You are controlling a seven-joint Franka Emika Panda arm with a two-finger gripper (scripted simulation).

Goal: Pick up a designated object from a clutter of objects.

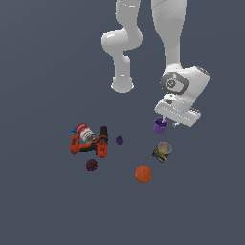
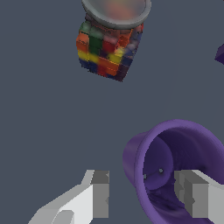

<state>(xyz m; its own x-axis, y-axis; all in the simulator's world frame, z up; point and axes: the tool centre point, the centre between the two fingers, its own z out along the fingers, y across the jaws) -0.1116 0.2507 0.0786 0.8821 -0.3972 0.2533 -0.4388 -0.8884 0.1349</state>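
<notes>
Straddling purple cup [image 2: 175, 170] rim, gripper [image 2: 146, 197] spread; striped can [image 2: 109, 39] near.

A bare simulated test scene: featureless grey-blue floor [image 1: 43, 206], flatly rendered, shadowless scattered objects.

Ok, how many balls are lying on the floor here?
2. The orange ball lies nearest the camera, below the striped can. The dark red ball lies toward the exterior view's left, just below the drill. None appears hidden.
</notes>
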